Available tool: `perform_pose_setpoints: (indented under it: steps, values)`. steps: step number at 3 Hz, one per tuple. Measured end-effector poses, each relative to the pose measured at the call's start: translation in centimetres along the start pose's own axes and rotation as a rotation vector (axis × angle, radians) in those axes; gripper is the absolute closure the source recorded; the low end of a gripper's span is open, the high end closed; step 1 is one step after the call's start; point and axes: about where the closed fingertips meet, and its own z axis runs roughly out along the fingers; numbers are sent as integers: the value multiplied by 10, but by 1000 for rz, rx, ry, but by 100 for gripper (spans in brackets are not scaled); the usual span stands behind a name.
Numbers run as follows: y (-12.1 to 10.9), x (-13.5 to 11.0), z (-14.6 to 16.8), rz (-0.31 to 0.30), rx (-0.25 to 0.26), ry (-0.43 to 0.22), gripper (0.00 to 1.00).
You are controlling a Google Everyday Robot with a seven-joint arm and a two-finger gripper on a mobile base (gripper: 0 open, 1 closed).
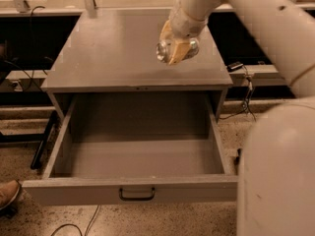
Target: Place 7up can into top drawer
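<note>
The 7up can (167,50) is a small silvery can lying sideways in my gripper (178,51), its shiny round end facing the camera. The gripper is shut on the can and holds it lifted above the right part of the grey cabinet top (113,53). The yellowish fingers (180,49) wrap the can's middle. The top drawer (138,154) is pulled wide open below, in front of the cabinet, with nothing in it. Its front panel carries a small dark handle (137,194).
My white arm (256,18) comes in from the upper right, and its large white body (278,171) fills the right foreground beside the drawer. A shoe (7,193) is at the lower left on the speckled floor. Cables lie on the floor and at the right.
</note>
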Motion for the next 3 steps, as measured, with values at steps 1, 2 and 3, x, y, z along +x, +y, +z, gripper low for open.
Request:
perform_pose_setpoints:
  steps: [1,2,3]
  values:
    - [2,-14,-2,-14,12,-67,100]
    - [2,-14,-1,-14,12,-66,100]
    - [18,-52,-1,19,-11,-134,100]
